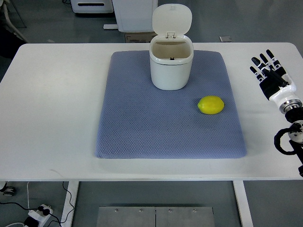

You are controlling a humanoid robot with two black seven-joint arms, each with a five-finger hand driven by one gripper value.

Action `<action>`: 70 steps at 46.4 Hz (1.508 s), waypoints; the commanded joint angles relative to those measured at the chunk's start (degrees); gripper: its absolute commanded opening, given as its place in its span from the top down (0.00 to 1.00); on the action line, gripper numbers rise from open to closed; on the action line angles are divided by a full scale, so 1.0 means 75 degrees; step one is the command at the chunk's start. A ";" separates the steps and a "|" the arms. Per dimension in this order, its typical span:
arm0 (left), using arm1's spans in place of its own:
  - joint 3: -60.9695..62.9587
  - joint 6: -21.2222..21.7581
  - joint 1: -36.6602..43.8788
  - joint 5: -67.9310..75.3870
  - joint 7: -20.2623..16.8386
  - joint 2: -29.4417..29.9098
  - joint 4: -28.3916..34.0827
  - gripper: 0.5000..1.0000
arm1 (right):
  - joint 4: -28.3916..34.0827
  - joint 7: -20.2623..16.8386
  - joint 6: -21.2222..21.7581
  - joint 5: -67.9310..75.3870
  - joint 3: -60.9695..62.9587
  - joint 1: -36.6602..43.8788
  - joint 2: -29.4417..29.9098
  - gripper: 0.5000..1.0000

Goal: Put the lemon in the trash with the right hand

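A yellow lemon [210, 105] lies on the right part of a blue-grey mat [142, 123]. Behind it, at the mat's far middle, stands a small white trash bin [171, 66] with its flip lid [172, 20] raised. My right hand [266, 69] rests over the white table at the far right, well to the right of the lemon and off the mat. Its black-tipped fingers [261, 60] are stretched out and hold nothing. The left arm does not show.
The white table [52, 104] extends around the mat on all sides. White furniture and a cardboard box stand beyond the far edge. Cables and a power strip lie on the floor at the lower left.
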 commanded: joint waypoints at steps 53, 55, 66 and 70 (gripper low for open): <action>0.0000 0.0000 0.0000 0.0001 0.0000 0.0000 0.0000 0.00 | 0.0012 0.0257 0.0000 0.0047 0.0044 0.0080 0.0000 0.00; 0.0000 0.0000 0.0000 0.0001 0.0000 0.0000 0.0000 0.00 | 0.0012 0.0339 0.0000 0.0047 0.0044 0.0092 -0.0011 0.00; 0.0000 0.0000 0.0000 0.0001 0.0000 0.0000 0.0000 0.00 | 0.0035 0.0539 0.0082 0.0047 -0.0038 0.0045 -0.0070 0.00; 0.0000 0.0000 0.0000 0.0001 0.0000 0.0000 0.0000 0.00 | 0.0035 0.0503 0.0445 0.0047 -0.0085 0.0021 -0.0117 0.00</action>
